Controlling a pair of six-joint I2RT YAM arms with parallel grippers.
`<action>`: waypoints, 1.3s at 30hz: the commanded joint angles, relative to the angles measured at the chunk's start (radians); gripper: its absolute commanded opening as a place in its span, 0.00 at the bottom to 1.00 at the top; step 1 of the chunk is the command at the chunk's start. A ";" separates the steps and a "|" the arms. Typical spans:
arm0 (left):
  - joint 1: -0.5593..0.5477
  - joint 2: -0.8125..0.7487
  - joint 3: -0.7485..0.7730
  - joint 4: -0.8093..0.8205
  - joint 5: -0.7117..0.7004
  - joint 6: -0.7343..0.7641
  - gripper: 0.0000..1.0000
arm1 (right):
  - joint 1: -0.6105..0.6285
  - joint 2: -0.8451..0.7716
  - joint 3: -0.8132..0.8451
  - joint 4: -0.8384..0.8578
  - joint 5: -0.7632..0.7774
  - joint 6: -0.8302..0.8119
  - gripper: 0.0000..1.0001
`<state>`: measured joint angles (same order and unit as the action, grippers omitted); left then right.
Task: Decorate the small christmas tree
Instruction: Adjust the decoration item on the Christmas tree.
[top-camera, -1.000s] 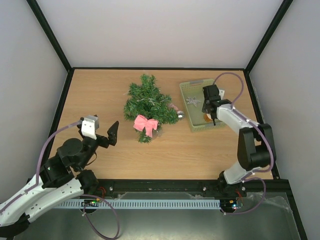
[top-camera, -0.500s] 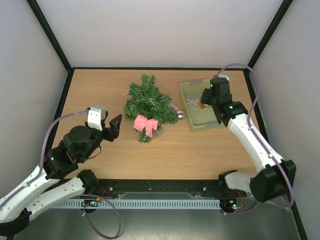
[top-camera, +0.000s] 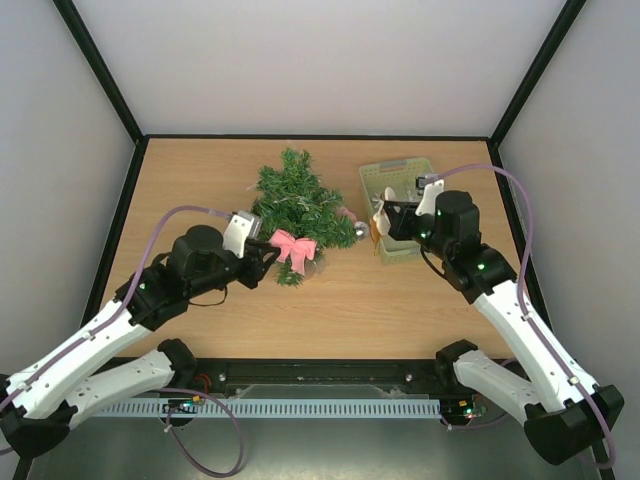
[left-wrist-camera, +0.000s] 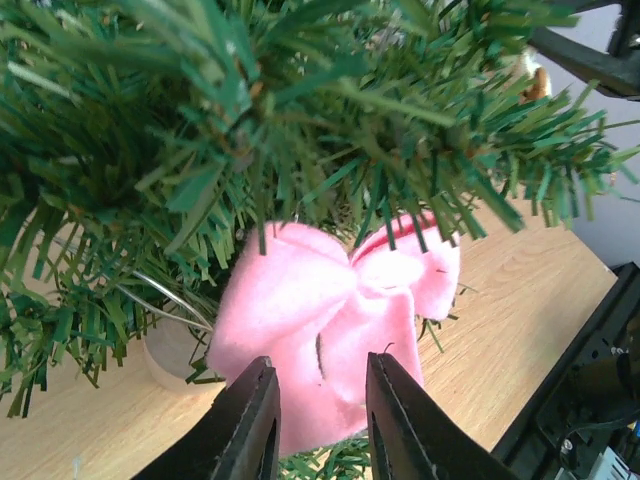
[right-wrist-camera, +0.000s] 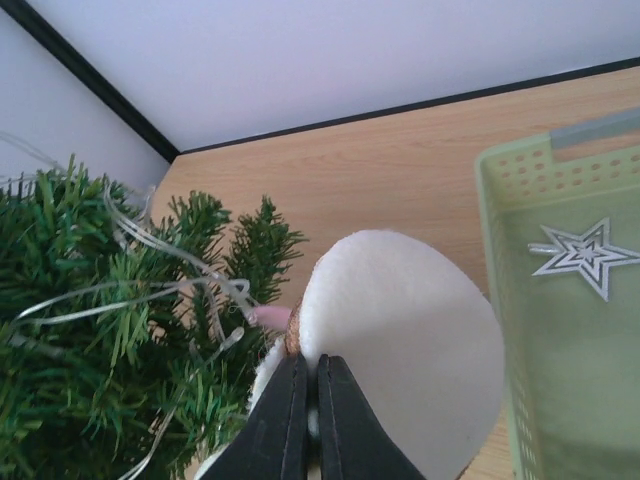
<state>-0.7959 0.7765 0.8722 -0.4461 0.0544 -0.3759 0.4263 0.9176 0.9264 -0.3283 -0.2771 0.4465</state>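
Left gripper (left-wrist-camera: 320, 372): jaws narrowed either side of the lower tail of the pink bow (left-wrist-camera: 340, 315), pink fabric showing in the gap. Can't tell whether it is actually clamped or just bracketing it. The bow hangs at the front of the small christmas tree (left-wrist-camera: 300, 110), low down, with a pale base (left-wrist-camera: 172, 348) just right of it under the branches.

Right gripper (right-wrist-camera: 312, 362): clenched on the bottom edge of a cream round ornament (right-wrist-camera: 400, 340), fingers pressed together with no gap. It is held off the bench, between the tree's right-side branches and the near left corner of the pale green basket (right-wrist-camera: 500, 270). A silver star (right-wrist-camera: 582, 258) lies flat inside the basket.

Top view: tree (top-camera: 295, 200) is mid-bench (top-camera: 200, 180), just left of the basket (top-camera: 395, 165), not touching it. The bow (top-camera: 293, 247) is at its near end with the left gripper (top-camera: 268, 256) on it from the left. A silver bauble (top-camera: 361, 230) sits at the tree's right edge, next to the ornament (top-camera: 378, 222) in the right gripper (top-camera: 388, 216). Thin silver tinsel strands (right-wrist-camera: 150, 240) run through the branches.
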 joint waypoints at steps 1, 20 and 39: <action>0.005 0.017 -0.006 -0.029 0.012 -0.021 0.25 | 0.005 -0.049 -0.038 0.040 -0.065 0.002 0.02; 0.006 0.014 -0.077 -0.009 -0.021 0.015 0.23 | 0.005 -0.077 -0.075 0.058 -0.070 -0.031 0.02; 0.005 0.018 -0.021 0.049 -0.008 0.029 0.35 | 0.005 -0.112 -0.072 0.047 -0.091 -0.025 0.02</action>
<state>-0.7952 0.7757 0.8173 -0.4385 0.0349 -0.3634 0.4278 0.8215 0.8593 -0.3012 -0.3462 0.4294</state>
